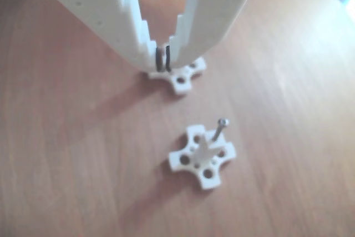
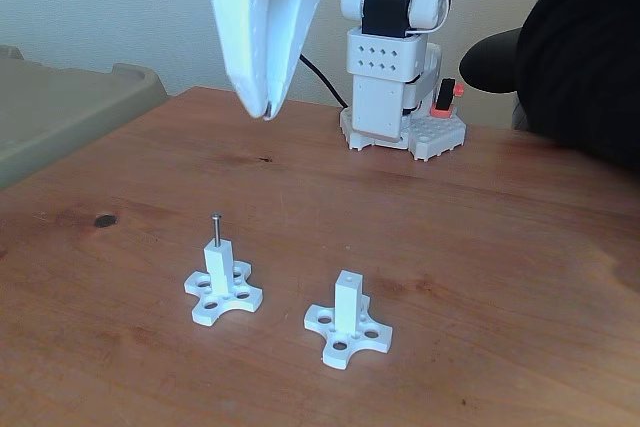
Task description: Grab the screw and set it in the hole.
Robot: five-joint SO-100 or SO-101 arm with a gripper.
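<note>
Wooden table: screw upright in post, pincer raised well apart.

White plastic two-finger pincer enters from the top edge, stepped inner edges visible, dark pads at the tips nearly together with a thin gap. Nothing visible between the tips. Behind the tips, a white plastic cross-shaped base with round holes lies on the reddish-brown wooden worktop, partly covered by the fingers. Nearer the lower edge, a second white cross-shaped base with a square post. A thin silver-grey metal screw stands in the post's end hole, head up, tilted slightly right. View is soft-focused.
</note>
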